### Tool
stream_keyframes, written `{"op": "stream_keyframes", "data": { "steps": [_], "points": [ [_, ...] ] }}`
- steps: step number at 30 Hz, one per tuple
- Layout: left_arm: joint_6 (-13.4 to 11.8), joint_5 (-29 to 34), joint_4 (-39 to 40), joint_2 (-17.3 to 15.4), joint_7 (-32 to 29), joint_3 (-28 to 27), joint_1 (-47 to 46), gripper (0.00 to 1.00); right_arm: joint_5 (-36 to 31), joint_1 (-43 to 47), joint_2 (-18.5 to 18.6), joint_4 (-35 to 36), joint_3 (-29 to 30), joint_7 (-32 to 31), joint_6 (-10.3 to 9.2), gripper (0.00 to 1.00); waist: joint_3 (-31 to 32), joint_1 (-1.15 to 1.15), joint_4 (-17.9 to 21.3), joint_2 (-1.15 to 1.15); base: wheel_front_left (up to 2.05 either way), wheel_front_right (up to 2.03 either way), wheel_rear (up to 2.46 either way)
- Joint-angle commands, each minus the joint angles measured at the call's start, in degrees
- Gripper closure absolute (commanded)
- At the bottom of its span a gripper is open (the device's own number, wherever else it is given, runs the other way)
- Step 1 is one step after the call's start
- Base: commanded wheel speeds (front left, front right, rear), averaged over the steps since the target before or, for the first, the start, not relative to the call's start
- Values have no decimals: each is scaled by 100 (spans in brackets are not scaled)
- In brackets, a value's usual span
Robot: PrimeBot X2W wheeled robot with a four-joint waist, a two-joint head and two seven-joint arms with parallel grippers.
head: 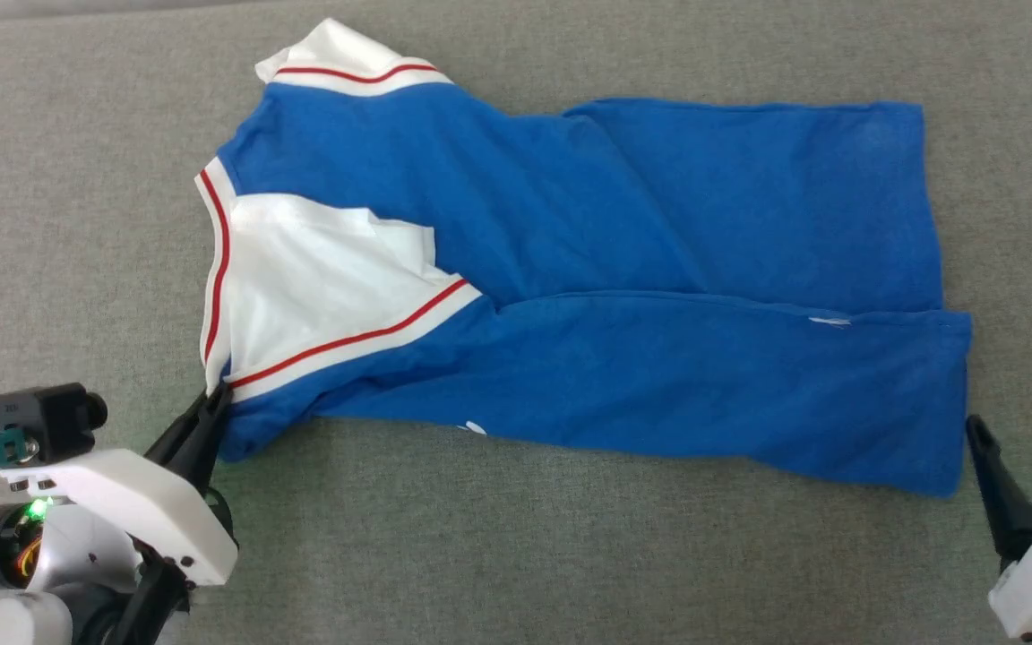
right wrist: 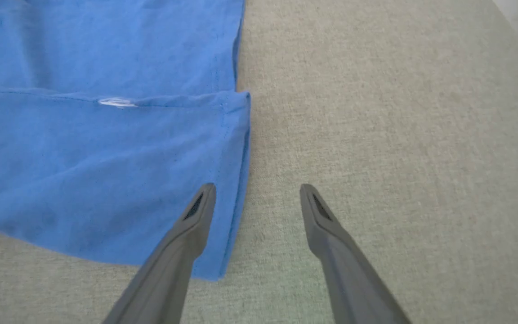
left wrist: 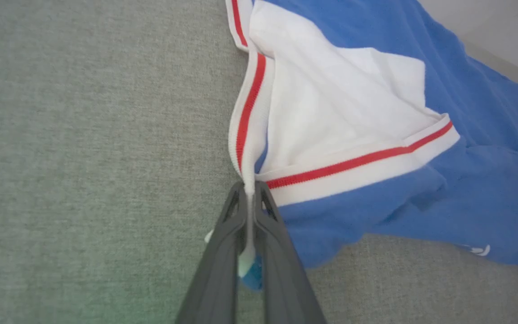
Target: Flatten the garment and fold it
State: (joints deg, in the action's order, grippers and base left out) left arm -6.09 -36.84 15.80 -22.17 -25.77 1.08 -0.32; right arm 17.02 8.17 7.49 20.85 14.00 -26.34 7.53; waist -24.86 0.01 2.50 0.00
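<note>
- The garment (head: pixel 623 224) lay lengthwise on the grey woven worktop (head: pixel 516 555), with its neck end to the left and its hem to the right.
- Its near blue panel was folded over the body, so any print on the front was hidden.
- A small white sliver (head: pixel 475 428) peeked out from under the near edge, and a white fleck (head: pixel 829 321) sat on the fold line toward the hem. Both were too small to read.
- The near sleeve (head: pixel 319 278), white with a red stripe, lay crumpled on the blue cloth. The far sleeve (head: pixel 346 58) stuck out at the far left, close to the frame's upper edge.
- The left end effector (head: pixel 216 399) was clamped on the garment's near-left corner, where the red-and-white trim (left wrist: pixel 245 130) ran down.
- In the left wrist view (left wrist: pixel 250 186) the white ribbed edge was pinched between its fingers, with a little blue cloth bunched lower down between them.
- In the head view the cloth partly covered its fingertips.
- The right end effector (head: pixel 1018 434) stood spread wide and held nothing, just beside the near-right hem corner. The frame's lower-right corner cut off its body.
- In the right wrist view (right wrist: pixel 257 189) its left finger (right wrist: pixel 187 234) overlapped the hem corner of the garment (right wrist: pixel 83 157). It did not touch the cloth.
- The other finger lay over bare worktop.
</note>
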Motion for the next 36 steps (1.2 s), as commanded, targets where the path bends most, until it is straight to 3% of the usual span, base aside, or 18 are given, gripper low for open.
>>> {"op": "stream_keyframes", "data": {
  "steps": [1,15,16,17,27,36],
  "points": [
    [31,-21,25,16,42,6,-6,100,23,11,-15,37,-3,-62,-4,0,-27,-1,-22,0,0,0,0],
    [87,9,-85,17,138,105,-233,100,184,52,-296,-353,-355,-1054,-4,0,-164,-1,-178,0,0,0,0],
    [85,8,-93,16,147,100,-246,100,198,43,-302,-345,-342,-1088,-4,44,-170,-1,-181,0,0,0,0],
    [84,7,-103,15,155,97,-258,100,191,24,-297,-330,-346,-1098,-4,100,-176,-1,-184,0,0,0,0],
    [302,-319,-128,150,421,30,-184,100,353,-192,-2,-130,-385,-927,-4,100,152,-1,-101,0,0,0,0],
    [245,-890,559,158,209,-316,569,100,558,-70,340,191,14,-1224,-4,100,742,-1,-175,0,0,0,0]
  ]
}}
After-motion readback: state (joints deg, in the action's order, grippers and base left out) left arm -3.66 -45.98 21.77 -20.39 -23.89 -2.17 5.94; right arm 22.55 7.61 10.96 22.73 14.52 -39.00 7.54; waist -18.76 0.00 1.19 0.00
